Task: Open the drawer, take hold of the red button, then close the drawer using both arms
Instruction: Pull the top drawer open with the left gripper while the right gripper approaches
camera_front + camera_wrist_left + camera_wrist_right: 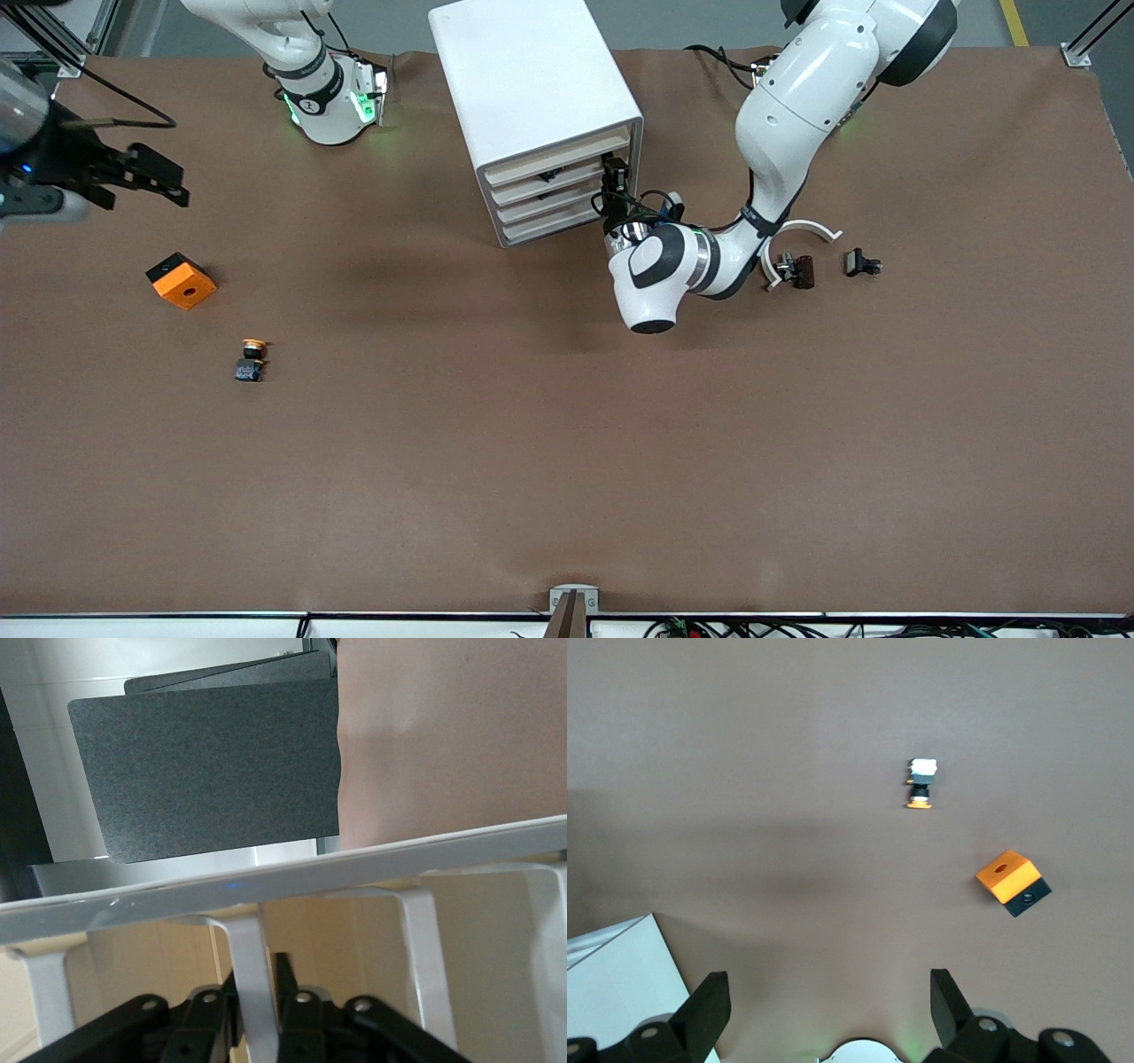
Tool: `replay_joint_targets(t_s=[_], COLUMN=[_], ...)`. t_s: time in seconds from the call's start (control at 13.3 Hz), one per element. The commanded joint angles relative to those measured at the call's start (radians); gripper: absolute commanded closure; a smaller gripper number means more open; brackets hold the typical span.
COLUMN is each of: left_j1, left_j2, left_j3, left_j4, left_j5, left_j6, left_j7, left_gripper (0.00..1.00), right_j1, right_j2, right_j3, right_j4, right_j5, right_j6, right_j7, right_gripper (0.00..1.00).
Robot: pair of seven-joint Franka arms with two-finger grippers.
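The white cabinet (532,89) stands at the table's back, its four cream drawer fronts (554,190) stacked and all looking pushed in. My left gripper (614,177) is at the upper drawers, at the front's end toward the left arm. In the left wrist view my left gripper (257,979) is shut around a white handle bar (251,957) of a drawer. My right gripper (164,182) is open and empty in the air at the right arm's end of the table, and it shows open in the right wrist view (828,992). The red-capped button is hidden.
An orange cube with a hole (182,281) and a yellow-orange capped button (252,359) lie toward the right arm's end; both also show in the right wrist view, the cube (1010,879) and the button (921,784). A white arc piece (802,232) and small dark parts (861,262) lie toward the left arm's end.
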Motion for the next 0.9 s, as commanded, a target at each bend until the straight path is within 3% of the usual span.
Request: replay_joint_targets(t_s=[0.0, 0.3, 0.45, 0.6, 0.82], left_j1=[-0.011, 0.002, 0.002, 0.000, 0.000], left_j2=[0.005, 0.003, 0.005, 0.006, 0.018], left_j3=[0.012, 0.037, 0.086, 0.145, 0.213], left_j4=[0.011, 0.068, 0.106, 0.145, 0.220], left_j5=[-0.015, -0.007, -0.004, -0.004, -0.004], left_j6=[0.017, 0.025, 0.040, 0.056, 0.075], left_j7=[-0.003, -0.003, 0.003, 0.007, 0.010], left_gripper=[0.90, 0.90, 0.90, 0.89, 0.87], right_j1=[0.020, 0.005, -0.001, 0.010, 0.133], right_j2=[0.103, 0.166, 0.165, 0.162, 0.160], right_j3=[-0.003, -0.012, -0.011, -0.005, -0.002], right_j4=[0.067, 0.094, 0.085, 0.085, 0.085], right_j5=[-0.013, -0.026, 0.026, 0.088, 0.094], right_j6=[-0.027, -0.033, -0.027, -0.032, -0.004], right_j7=[0.003, -0.005, 0.067, 0.232, 0.554], right_gripper=[0.00, 0.00, 0.00, 0.00, 0.00])
